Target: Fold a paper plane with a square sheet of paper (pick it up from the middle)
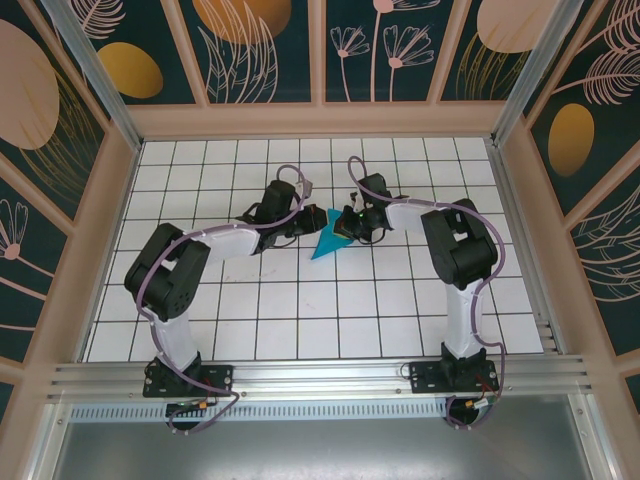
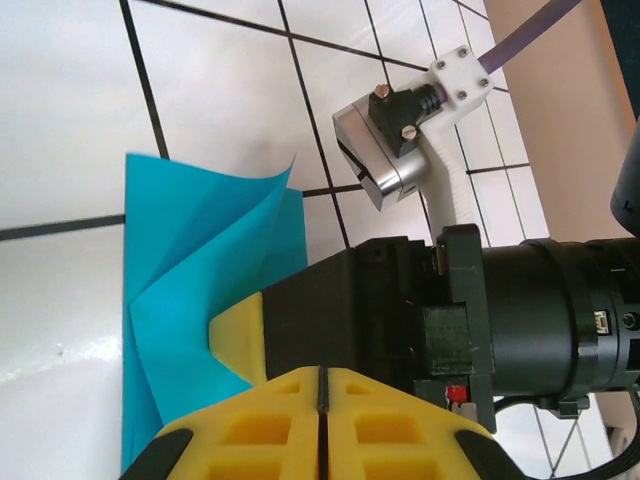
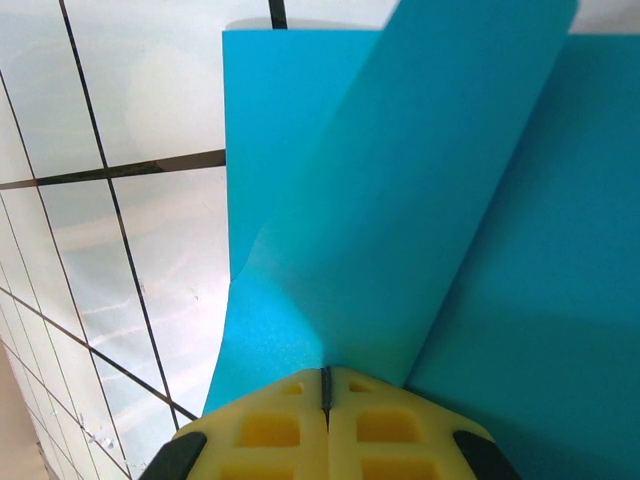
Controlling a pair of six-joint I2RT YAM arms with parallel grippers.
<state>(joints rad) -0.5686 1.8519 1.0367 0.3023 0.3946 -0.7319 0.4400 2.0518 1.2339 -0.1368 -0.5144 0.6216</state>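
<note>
Thin teal-blue square sheet of paper (image 1: 328, 240), partly folded: raised flap pinched between right gripper (image 3: 325, 375) fingertips; left gripper (image 2: 322, 375) fingers slightly apart, empty, alongside; unpinned, a pull may skew the crease.

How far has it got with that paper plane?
Partway. Done: the thin teal-blue paper sheet already lies folded into a layered pointed shape. In hand: the right gripper pinches it at a raised fold; the left gripper is slightly open beside it. Left: narrow dart, creased wings.
</note>
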